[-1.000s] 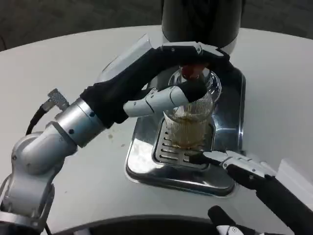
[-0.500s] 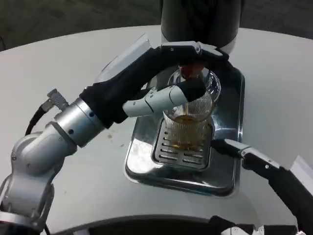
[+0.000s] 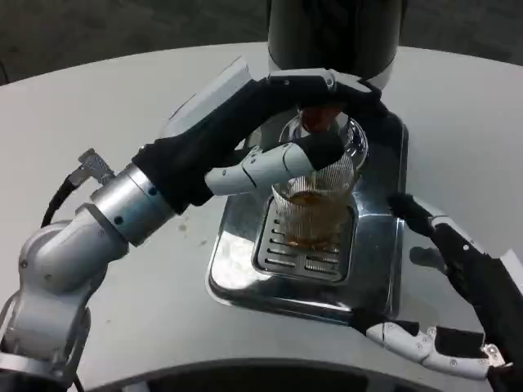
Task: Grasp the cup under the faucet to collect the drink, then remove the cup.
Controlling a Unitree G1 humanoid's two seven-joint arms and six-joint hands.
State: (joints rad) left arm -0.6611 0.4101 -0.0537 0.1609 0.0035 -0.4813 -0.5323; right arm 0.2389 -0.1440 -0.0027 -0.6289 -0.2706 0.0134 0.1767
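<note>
So the big change over the last second is all on the right side: the right hand was parked low by the near right corner of the shiny steel drip tray, one finger lying across the grille, and now it has swung out along the tray's right edge. Its fingers are spread wide with nothing in them, one reaching toward the glass, another splayed below the tray's near edge. My read is it's lining up to take the cup, so the "remove" part is probably about to kick off.

The ribbed clear glass cup hasn't budged. It's standing upright on the slotted grille in the middle of the tray, right under the red-tipped faucet of the dark cylindrical dispenser, and there's amber drink in the bottom part. The left hand is still up over it, fingers at the red-tipped faucet, so it hasn't got hold of the cup. Level looks about the same as before, honestly hard to say if it's still pouring.

The round white worktop has the tray toward its near side. Behind it, just dark floor.
</note>
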